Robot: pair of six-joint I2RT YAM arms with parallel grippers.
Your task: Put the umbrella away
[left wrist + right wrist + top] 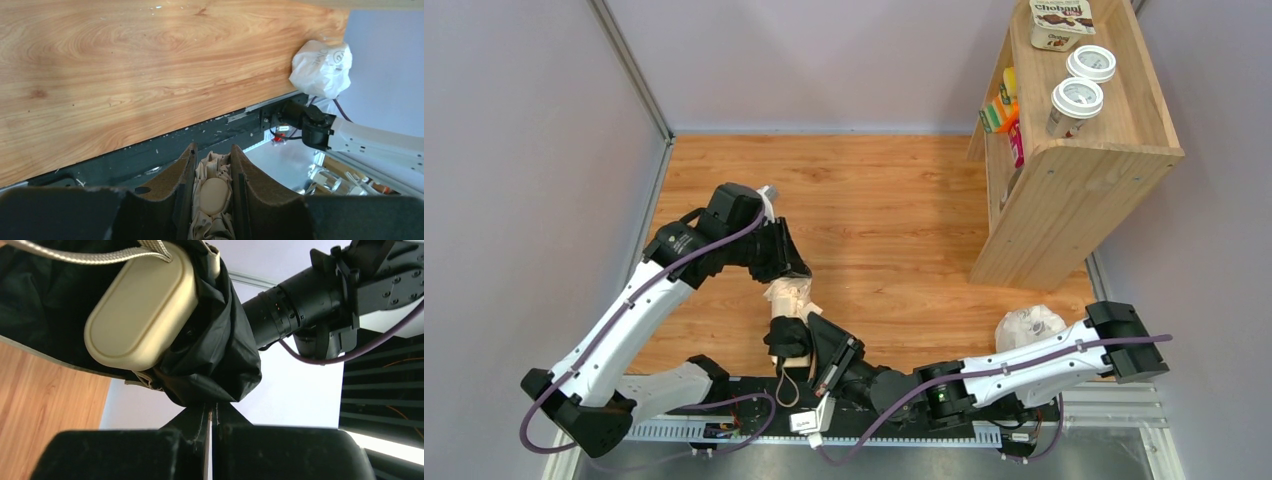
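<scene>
- While the left gripper [213,165] clamps its padded fingers [180,185] on either side of the umbrella [212,225], cream fabric and a small oval beige cap fill the gap between them
- Seen from above, the umbrella [789,298] sits at about 8 o'clock from the middle of the wooden table [894,220], close to the near edge, lying roughly along the 12-to-6 line between the two grippers
- Coming in from 12 o'clock, the left gripper [786,280] holds the cream end; the right gripper [802,342] meets the other end from 4 o'clock
- At the right wrist, the right gripper [210,412] has its fingertips pressed tight together, pinching a fold of the umbrella's black fabric [220,365]
- That black fabric bunches around the beige oval handle [140,310], and a pale woven strap [100,255] runs off the handle's top
- From overhead the strap [784,385] hangs as a thin loop toward 6 o'clock, over the black base rail
- A white lumpy bag [1029,325] rests at 4 o'clock on the table, just beside the right forearm and well apart from the umbrella
- A wooden shelf unit [1064,190] stands at 2 o'clock, with two lidded cups [1076,100] on its top board
</scene>
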